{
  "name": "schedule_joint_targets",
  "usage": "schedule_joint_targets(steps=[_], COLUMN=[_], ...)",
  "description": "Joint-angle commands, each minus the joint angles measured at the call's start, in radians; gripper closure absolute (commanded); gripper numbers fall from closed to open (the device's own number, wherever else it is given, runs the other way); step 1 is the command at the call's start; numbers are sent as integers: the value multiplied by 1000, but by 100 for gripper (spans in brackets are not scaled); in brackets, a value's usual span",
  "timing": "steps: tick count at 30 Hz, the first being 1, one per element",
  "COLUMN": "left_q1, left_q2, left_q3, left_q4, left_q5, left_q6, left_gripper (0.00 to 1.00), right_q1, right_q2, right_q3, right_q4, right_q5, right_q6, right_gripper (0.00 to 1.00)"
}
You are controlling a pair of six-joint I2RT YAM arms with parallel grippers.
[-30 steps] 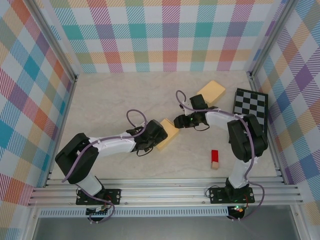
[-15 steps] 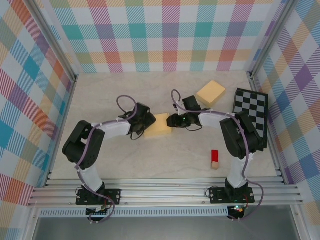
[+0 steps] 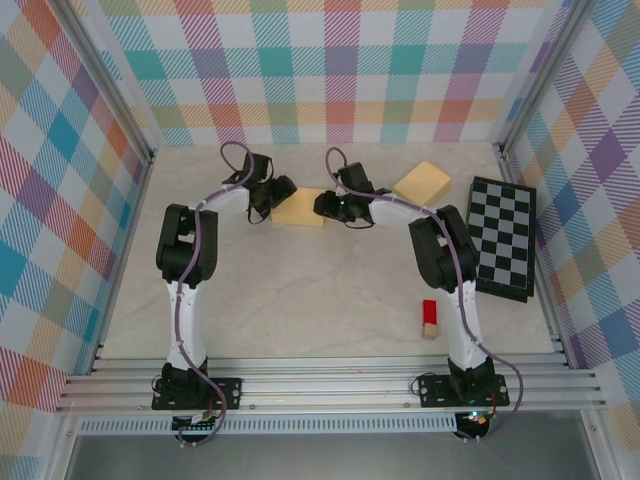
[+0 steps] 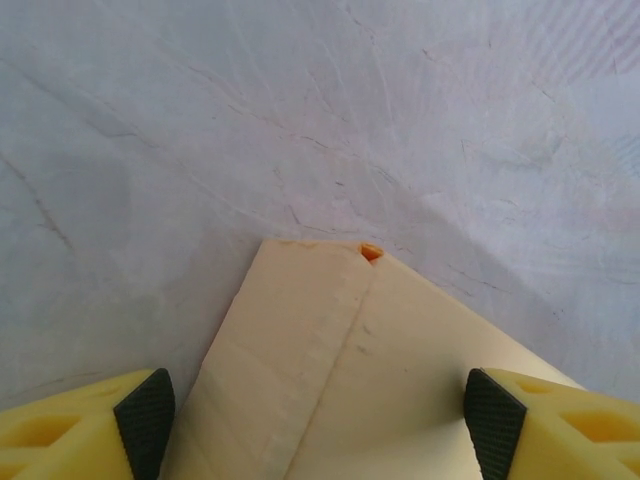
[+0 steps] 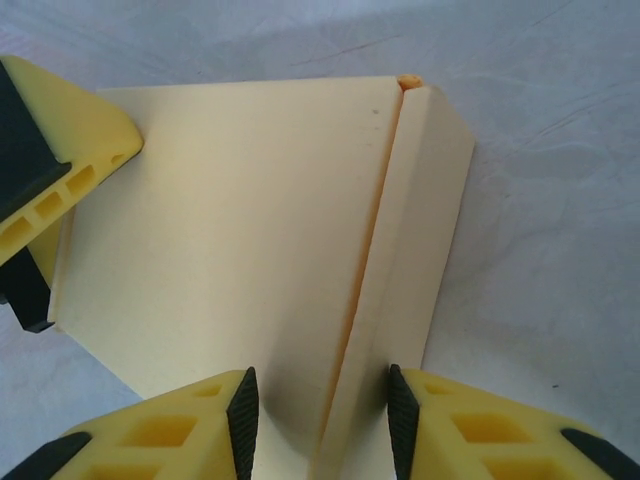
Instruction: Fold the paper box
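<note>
The paper box is a closed cream box lying on the table near the far wall. My left gripper is at its left end and my right gripper at its right end, facing each other. In the left wrist view the box fills the gap between wide-open jaws. The right gripper stands partly open over the box, its pads on either side of the seam beside a narrow side flap. A left finger rests on the far corner.
A second cream box lies just right of the right gripper. A black-and-white checkerboard sits at the right wall. A small red block is at the near right. Plaid walls close in three sides.
Both arms have stretched toward the far wall, and the box went with them from the table's middle to the far side, turning level.
</note>
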Motion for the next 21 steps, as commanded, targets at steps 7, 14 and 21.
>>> schedule_joint_targets(steps=[7, 14, 21], left_q1=[84, 139, 144], left_q2=[-120, -565, -925], left_q3=[32, -453, -1071], left_q4=[-221, -52, 530], left_q5=[-18, -246, -537], left_q6=[92, 233, 484], left_gripper=[0, 0, 0], right_q1=[-123, -217, -282], right_q2=[-282, -726, -993], right_q3=[-157, -623, -1022], right_q4=[-65, -14, 286], right_q5=[-61, 97, 242], right_q6=[-123, -376, -573], right_gripper=[50, 39, 28])
